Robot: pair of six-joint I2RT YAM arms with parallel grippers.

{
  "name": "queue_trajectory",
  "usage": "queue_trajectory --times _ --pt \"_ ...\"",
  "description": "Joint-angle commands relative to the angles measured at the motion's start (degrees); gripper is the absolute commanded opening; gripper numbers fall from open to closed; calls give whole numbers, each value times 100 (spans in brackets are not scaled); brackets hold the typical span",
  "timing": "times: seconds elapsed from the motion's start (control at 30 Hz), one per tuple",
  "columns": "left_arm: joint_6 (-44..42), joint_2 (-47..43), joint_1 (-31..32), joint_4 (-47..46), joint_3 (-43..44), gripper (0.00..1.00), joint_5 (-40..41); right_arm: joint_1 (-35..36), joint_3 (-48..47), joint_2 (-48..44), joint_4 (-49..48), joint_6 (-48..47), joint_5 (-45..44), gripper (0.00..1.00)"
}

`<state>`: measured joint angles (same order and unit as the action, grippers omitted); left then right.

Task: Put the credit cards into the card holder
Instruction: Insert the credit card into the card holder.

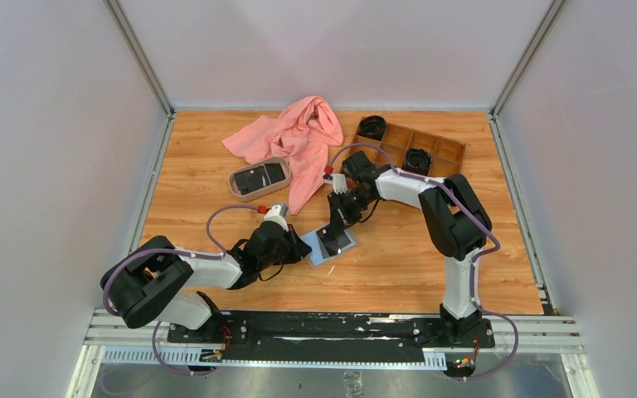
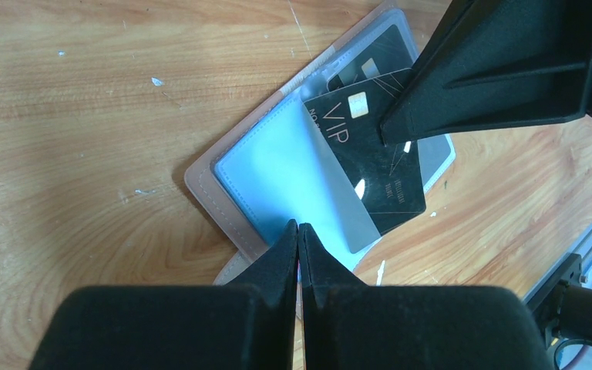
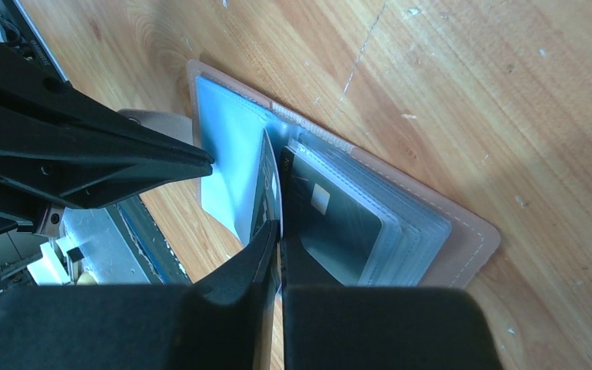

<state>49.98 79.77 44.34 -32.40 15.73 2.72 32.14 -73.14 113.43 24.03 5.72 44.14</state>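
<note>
**Seating a black VIP card (image 2: pixel 370 166) in the open card holder (image 1: pixel 322 255)**

Beyond the card holder, to its far left, the oval tray (image 1: pixel 234 184) holds more dark cards (image 1: pixel 261 176), so I judge the task only partly done. The card holder lies open on the table between my two grippers. My left gripper (image 2: pixel 298 227) is clenched on nothing, its tips resting on the holder's blue left page. My right gripper (image 3: pixel 280 227) pinches the black VIP card by its edge. Part of the card lies under a clear sleeve at the holder's middle. Another dark card (image 3: pixel 331 223) sits sleeved in the holder's right half.

Next I would push the card fully home with that page pinned, then let go. My own fingers hide the sleeve's mouth, so I cannot tell how deep the card sits. The tray's cards are too small to count.
</note>
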Motion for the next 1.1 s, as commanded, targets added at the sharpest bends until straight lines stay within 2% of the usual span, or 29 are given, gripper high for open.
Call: queue_trajectory --times 0.0,0.33,0.47,0.7,1.07 --pt "-71 106 -48 212 -63 0 71 163 -127 313 459 -71 -456 6" --pt "-85 117 -48 156 -73 0 36 426 -498 631 655 -154 -114 10" --pt "-85 83 -48 78 -120 0 27 487 -614 720 722 -216 86 16" --pt "-76 70 -72 -10 -187 2 2 484 -782 409 1004 -735 -194 28" --pt "-54 80 -109 -154 -247 1 -56 565 -896 142 1253 -1292 -714 34"
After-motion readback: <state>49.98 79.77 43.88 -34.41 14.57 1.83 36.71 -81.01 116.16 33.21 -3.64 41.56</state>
